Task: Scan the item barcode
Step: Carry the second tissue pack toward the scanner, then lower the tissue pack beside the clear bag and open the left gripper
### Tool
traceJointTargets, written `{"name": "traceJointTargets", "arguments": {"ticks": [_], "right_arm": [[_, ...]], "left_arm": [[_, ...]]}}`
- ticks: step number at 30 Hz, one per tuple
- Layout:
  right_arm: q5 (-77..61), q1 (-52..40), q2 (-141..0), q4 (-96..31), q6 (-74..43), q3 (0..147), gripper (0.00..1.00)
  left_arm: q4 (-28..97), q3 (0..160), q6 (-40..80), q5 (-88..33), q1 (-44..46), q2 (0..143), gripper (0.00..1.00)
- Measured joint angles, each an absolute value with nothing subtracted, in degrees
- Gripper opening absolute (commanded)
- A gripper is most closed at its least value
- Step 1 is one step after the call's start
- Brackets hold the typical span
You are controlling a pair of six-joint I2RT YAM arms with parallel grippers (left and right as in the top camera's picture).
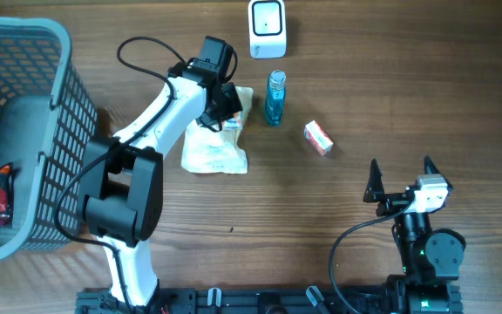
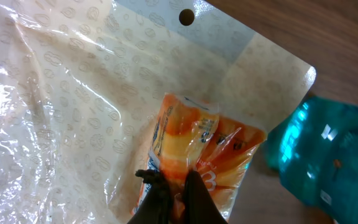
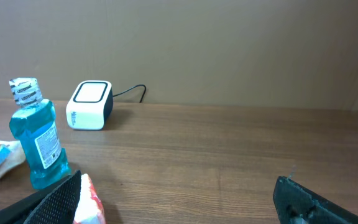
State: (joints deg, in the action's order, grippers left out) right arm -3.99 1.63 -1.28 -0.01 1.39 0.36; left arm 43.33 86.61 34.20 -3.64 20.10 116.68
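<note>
The left tool (image 1: pixel 227 112) is clamped on the orange packet lying over the clear patterned plastic bag (image 1: pixel 214 150), on the wooden worktop (image 1: pixel 321 209) beside the blue mouthwash bottle (image 1: pixel 274 98); the right tool (image 1: pixel 400 167) stands wide apart, holding nothing

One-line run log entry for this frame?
left claw: shut on snack pouch | right claw: open, empty | scanner: pouch not yet presented | mouthwash bottle: upright beside pouch

A glossy, crinkled orange printed packet (image 2: pixel 92 106) is pinched in the left gripper (image 2: pixel 173 182), with a translucent blue plastic bottle (image 1: pixel 274 98) just beside it on the matt wood-grain table (image 1: pixel 364 70).
</note>
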Motion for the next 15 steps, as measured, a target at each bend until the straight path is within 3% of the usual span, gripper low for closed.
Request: {"name": "traceJointTargets", "arguments": {"ticks": [6, 15], "right_arm": [[-3.99, 1.63, -1.28, -0.01, 1.39, 0.36, 1.00], [-3.99, 1.63, -1.28, -0.01, 1.39, 0.36, 1.00]], "left_arm": [[42.72, 86.87, 35.35, -1.02, 17.45, 116.68, 0.04], [43.83, 88.66, 35.92, -10.39, 18.33, 116.55, 0.06]]}}
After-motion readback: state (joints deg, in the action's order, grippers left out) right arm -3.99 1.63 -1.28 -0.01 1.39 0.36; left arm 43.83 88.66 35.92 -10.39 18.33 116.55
